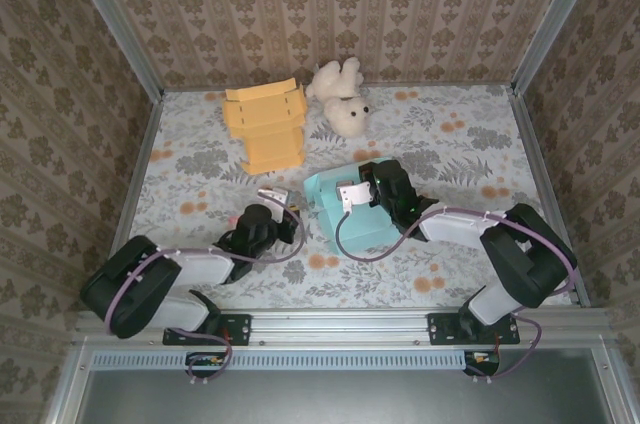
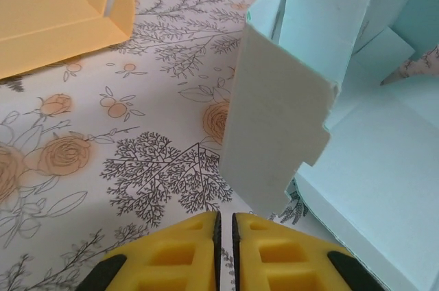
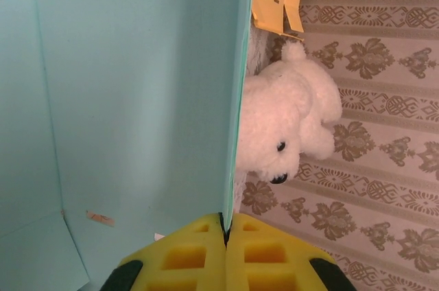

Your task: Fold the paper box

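Note:
The teal paper box [image 1: 350,219] lies partly folded at the table's middle. My right gripper [image 1: 368,186] is shut on the thin edge of one raised teal wall [image 3: 137,92], and the yellow fingertips meet around it in the right wrist view [image 3: 226,228]. My left gripper [image 1: 290,214] moves low just left of the box. Its yellow fingers [image 2: 178,250] are slightly open and opening, with nothing between them. A notched teal flap [image 2: 274,133] stands upright right in front of that gripper [image 2: 224,233], apart from it.
A flat orange paper box [image 1: 265,124] lies at the back left. A white teddy bear [image 1: 340,94] sits beside it, just behind the teal box [image 3: 288,126]. Patterned walls enclose the floral table [image 1: 460,144] on three sides.

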